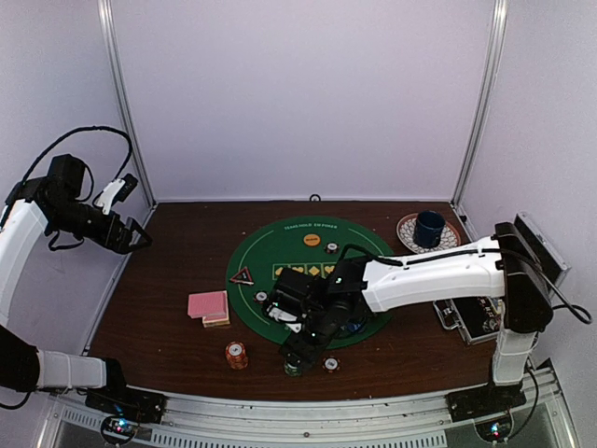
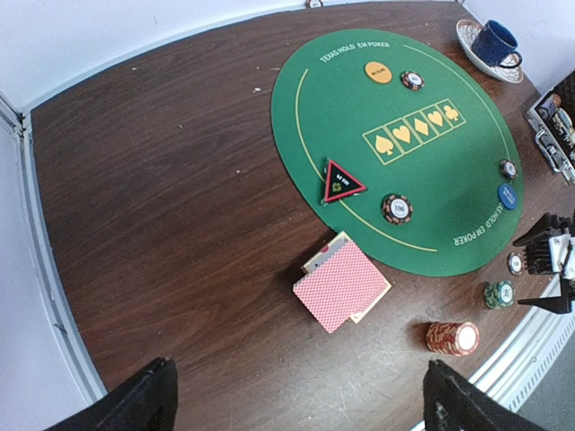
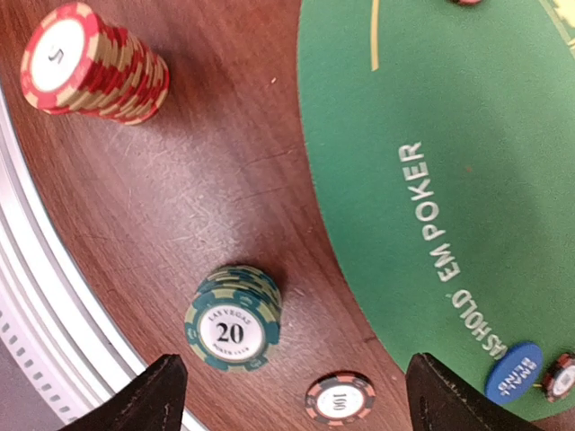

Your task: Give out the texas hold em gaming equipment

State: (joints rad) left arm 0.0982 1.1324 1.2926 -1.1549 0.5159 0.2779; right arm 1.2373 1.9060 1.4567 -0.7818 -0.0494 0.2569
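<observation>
Right gripper [image 3: 295, 364] over green chip stack [image 3: 234, 319] — near table [image 3: 216, 180] edge, lower centre of wrist view.
Stack stands upright just ahead of the spread fingers [image 3: 162, 400], slightly left of their midline; nothing pinched or touched. Left gripper [image 2: 301, 368] — also spread, empty — sits well apart at upper left of the overhead view, so the right one is nearer.

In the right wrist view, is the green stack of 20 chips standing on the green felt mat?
No, the green chip stack stands on the bare wood table, just off the mat edge.
</observation>
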